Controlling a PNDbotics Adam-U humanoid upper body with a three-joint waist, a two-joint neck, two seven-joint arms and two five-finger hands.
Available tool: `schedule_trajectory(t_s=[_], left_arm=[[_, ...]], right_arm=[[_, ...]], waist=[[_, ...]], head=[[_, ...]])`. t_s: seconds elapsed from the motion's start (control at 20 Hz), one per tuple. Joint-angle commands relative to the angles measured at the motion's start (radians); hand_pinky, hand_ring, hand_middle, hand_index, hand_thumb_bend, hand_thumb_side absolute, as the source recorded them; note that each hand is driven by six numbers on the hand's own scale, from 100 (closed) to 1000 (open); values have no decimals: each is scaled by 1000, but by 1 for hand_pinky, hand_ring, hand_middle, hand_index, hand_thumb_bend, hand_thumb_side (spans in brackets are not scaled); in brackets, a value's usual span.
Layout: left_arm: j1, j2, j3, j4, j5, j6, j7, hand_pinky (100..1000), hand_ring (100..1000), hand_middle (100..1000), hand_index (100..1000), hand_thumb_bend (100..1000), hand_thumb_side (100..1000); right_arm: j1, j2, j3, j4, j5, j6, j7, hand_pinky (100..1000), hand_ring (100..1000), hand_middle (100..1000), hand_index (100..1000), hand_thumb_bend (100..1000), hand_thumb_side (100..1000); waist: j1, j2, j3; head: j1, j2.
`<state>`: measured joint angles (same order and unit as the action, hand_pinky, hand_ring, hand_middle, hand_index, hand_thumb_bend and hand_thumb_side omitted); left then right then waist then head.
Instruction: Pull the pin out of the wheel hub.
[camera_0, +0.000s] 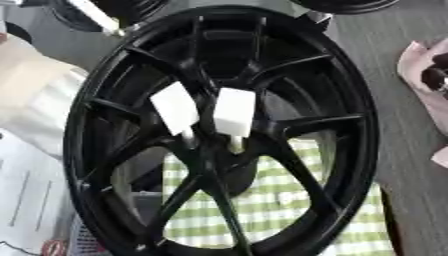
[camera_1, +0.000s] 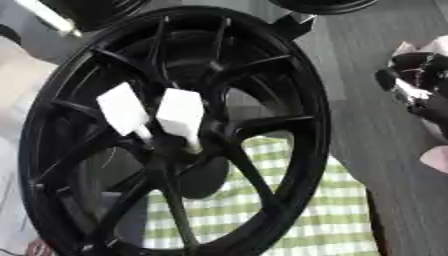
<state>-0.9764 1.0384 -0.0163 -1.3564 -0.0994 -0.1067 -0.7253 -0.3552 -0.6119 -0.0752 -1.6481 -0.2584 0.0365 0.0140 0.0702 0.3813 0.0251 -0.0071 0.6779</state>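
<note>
A big black spoked wheel hub (camera_0: 219, 130) fills both views, lying face-up. Two pins with white block-shaped heads stick out of its centre: the left pin (camera_0: 175, 107) leans left, and the right pin (camera_0: 234, 112) stands beside it. Their thin stems go into the dark middle of the hub (camera_0: 210, 150). My right hand (camera_1: 418, 87), black with silver parts, shows at the right edge, well away from the pins and in front of a pink thing (camera_1: 411, 50). No hand touches either pin. My left hand is out of sight.
A green-and-white checked cloth (camera_0: 289, 215) lies under and behind the hub. White paper (camera_0: 26, 195) lies at the lower left. Other dark wheels (camera_1: 324, 5) stand at the far edge, on a grey wood-grain table (camera_1: 376, 150).
</note>
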Motion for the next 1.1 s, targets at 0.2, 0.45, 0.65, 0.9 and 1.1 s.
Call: schedule_trajectory(t_s=[0.2,0.45,0.65,0.9,1.1], left_arm=[[128,116,145,119,-3,7,107,711,611,356,505,454,107],[273,124,189,161,2,-5,196,793,831,759,815,891,492],[391,123,224,141,32,-25,269,784,831,762,824,909,540],[445,119,230,105,82,-38,356,752,775,668,773,881,530],[434,75,275,61,134,-36,423,695,744,619,738,814,516]], right_arm=[[5,-33,-32,-15,-16,-7,-26,938,678,623,710,481,334],[0,-24,-32,-18,-26,-8,-29,938,679,624,710,481,332],[-2,-20,-28,-17,-29,-6,-26,938,679,624,710,482,331],[-5,-18,-27,-16,-32,-6,-26,938,679,624,709,483,330],[-3,-17,-30,-17,-34,-7,-28,938,679,624,709,484,329]], waist=[[-22,-52,31],[-33,-66,34],[-35,-76,28],[-35,-81,27],[-39,-83,31]], head=[[-29,20],[-21,24],[-16,21],[-7,25],[-8,23]])
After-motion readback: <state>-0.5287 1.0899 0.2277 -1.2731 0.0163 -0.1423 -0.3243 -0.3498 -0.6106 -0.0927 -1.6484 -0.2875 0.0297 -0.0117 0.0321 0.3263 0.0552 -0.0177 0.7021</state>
